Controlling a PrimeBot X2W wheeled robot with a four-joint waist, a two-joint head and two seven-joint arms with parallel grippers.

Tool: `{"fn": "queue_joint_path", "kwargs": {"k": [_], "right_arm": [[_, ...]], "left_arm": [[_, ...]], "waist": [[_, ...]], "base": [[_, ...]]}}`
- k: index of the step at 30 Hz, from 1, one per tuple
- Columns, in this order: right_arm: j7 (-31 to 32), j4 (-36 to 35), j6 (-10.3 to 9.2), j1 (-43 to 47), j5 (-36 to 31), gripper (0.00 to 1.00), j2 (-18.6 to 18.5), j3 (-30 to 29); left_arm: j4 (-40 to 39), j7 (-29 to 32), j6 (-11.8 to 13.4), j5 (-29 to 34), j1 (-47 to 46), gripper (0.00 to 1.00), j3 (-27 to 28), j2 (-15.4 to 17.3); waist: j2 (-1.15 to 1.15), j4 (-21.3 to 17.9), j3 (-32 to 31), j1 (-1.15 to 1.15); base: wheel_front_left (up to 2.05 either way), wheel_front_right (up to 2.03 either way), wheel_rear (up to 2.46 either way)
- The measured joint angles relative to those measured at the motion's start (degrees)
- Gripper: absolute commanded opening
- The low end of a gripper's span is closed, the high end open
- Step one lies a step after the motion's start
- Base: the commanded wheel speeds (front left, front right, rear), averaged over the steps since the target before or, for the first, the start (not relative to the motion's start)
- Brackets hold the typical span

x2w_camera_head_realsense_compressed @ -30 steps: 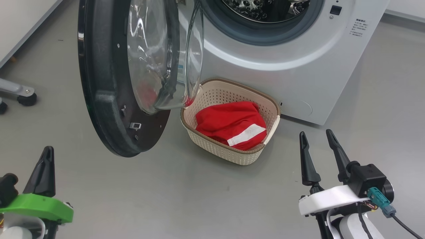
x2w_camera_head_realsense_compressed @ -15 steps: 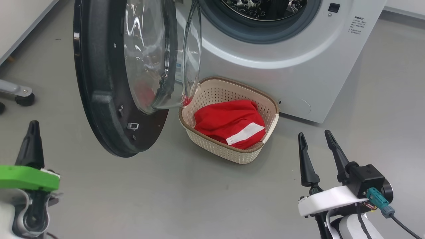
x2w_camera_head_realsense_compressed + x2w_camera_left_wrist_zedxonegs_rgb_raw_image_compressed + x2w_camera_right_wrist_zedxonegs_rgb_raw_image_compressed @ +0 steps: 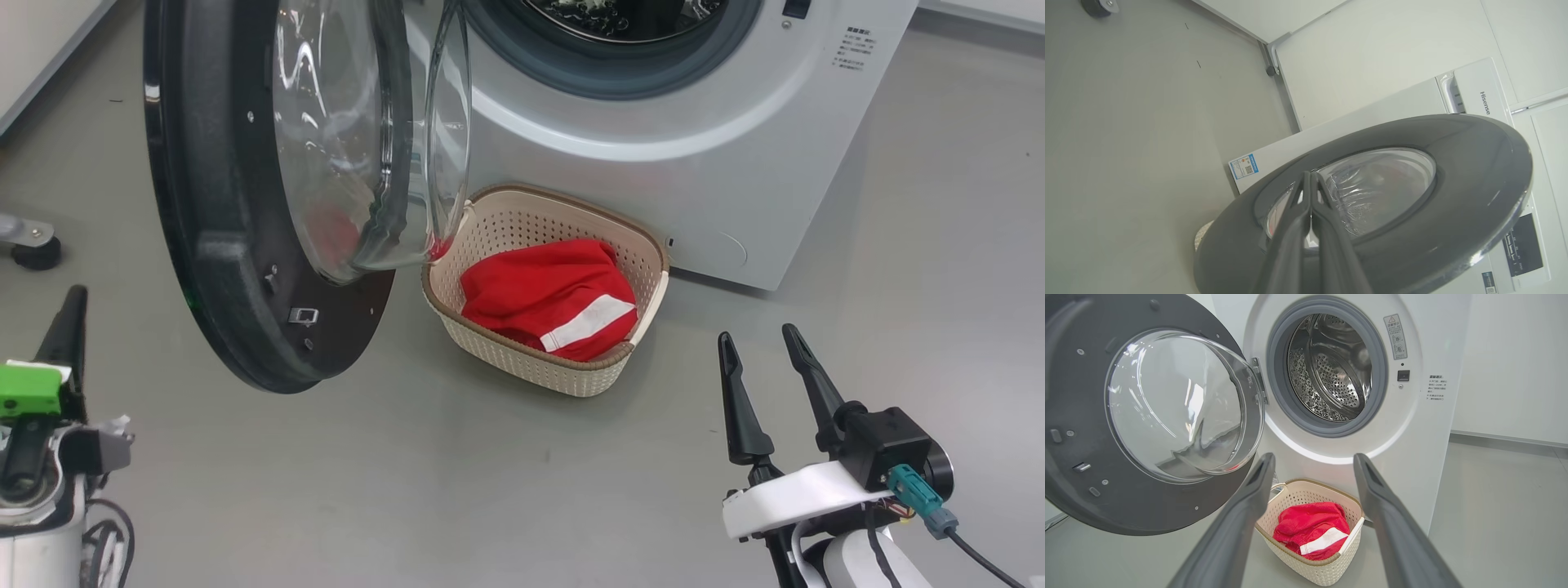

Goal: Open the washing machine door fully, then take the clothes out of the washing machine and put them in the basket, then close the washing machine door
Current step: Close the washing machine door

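A washing machine [image 3: 694, 180] is shown with its round door [image 3: 204, 245] swung open. Red clothes [image 3: 547, 298] are heaped in a basket [image 3: 522, 371] set on the floor [image 3: 490, 490] before it. The left hand [image 3: 73, 300] is clenched on nothing; the right hand [image 3: 755, 333] is spread open.

White washing machine [image 3: 1412, 457] seen front-on, its round dark-rimmed door [image 3: 1147, 510] swung open to the left, perforated steel drum [image 3: 1331, 371] inside a grey gasket [image 3: 1278, 375], cream basket [image 3: 1316, 571] on the floor [image 3: 1494, 506] below holding red clothes [image 3: 1310, 528] with a white stripe, right gripper [image 3: 1313, 457] nearest, fingers spread wide.
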Motion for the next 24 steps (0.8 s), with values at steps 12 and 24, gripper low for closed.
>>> {"fn": "queue_joint_path", "kwargs": {"k": [12,24], "right_arm": [[0.00,0.19,-0.16,-0.13,-0.09,1.00,0.00,-0.35],[-0.01,0.44,-0.18,-0.13,-0.09,1.00,0.02,-0.44]], "left_arm": [[1.20,11.56,7.57,-15.58,-5.11,0.00,4.88,-4.12],[-0.62,21.95,8.31,-20.51,-5.17,0.00,3.00,-4.11]], "waist": [[0.00,-1.56,1.11,0.00],[0.00,-2.22,0.88,0.00]], "base": [[0.00,0.00,0.00],[0.00,0.00,0.00]]}}
